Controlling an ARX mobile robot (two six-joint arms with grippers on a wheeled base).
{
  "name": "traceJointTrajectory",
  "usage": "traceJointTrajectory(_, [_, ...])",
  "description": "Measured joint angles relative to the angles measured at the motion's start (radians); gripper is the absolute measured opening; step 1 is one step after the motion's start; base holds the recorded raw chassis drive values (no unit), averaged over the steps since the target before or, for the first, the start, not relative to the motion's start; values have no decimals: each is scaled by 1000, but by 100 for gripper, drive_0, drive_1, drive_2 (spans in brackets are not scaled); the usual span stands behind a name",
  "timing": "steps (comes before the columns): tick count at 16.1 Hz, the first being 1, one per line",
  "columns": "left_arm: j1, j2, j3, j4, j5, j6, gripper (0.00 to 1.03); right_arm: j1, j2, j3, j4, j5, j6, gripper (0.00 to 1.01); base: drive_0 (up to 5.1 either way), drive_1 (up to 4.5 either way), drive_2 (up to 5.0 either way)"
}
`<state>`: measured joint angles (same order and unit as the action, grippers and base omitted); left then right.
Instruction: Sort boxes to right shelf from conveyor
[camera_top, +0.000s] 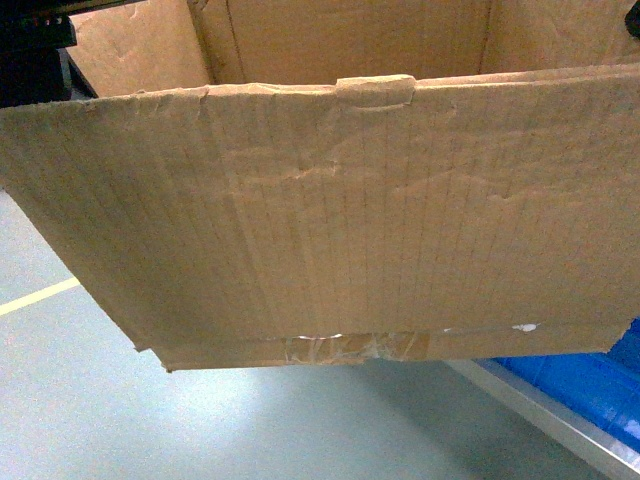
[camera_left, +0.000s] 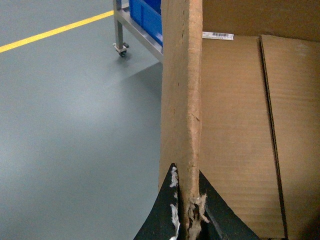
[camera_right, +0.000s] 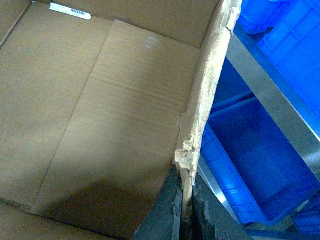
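Closest to my wrists, each end effector is clamped on a side wall of the cardboard box (camera_top: 340, 220): my left end effector (camera_left: 187, 210) pinches the left wall's rim, my right end effector (camera_right: 186, 205) the frayed right one. Empty, it looks light but floppy, and the torn rims may crumple; gripping lower would likely hold better. Box hangs above the grey floor (camera_left: 65, 115), blue bins (camera_right: 260, 165) just beyond.

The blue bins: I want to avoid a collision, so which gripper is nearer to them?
Right. The right gripper clamps the cardboard box wall directly beside a blue bin. The left gripper clamps the opposite wall, with bins farther off.
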<state>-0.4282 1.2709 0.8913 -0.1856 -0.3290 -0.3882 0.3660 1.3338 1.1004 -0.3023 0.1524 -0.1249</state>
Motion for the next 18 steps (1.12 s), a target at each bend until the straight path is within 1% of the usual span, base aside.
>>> traceJointTrajectory(18, [0, 0, 0, 0, 0, 0, 2, 0, 0, 0, 0, 0, 0, 2, -100, -100, -100])
